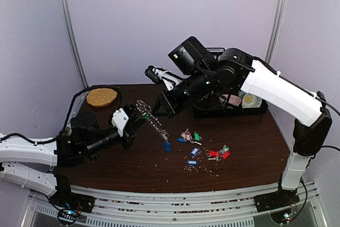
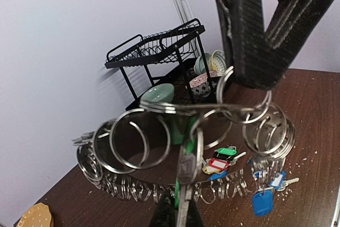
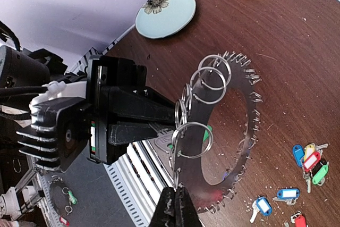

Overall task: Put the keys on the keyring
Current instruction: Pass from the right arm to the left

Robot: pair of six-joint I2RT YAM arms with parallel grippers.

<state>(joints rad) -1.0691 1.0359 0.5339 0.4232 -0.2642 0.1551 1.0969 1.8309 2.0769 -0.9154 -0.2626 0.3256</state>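
Observation:
The keyring (image 1: 154, 120), a chain-like loop of silver split rings, hangs tilted above the table between both arms. My right gripper (image 3: 175, 188) is shut on one ring of the keyring (image 3: 186, 99) and reaches down from the upper right (image 1: 158, 111). My left gripper (image 2: 178, 213) is shut on a silver key (image 2: 186, 176) with a green tag, and the key's head presses against a large ring of the keyring (image 2: 127, 188). In the top view the left gripper (image 1: 139, 119) sits just left of the loop. Loose keys (image 1: 188, 136) with coloured tags lie on the table, and a blue-tagged key (image 1: 167, 145) lies at the loop's low end.
A black dish rack (image 1: 228, 104) with bowls stands at the back right. A yellow plate (image 1: 101, 97) lies at the back left. A pale plate (image 3: 164, 14) with a flower rests near the table's left side. More tagged keys (image 1: 218, 153) and crumbs dot the middle.

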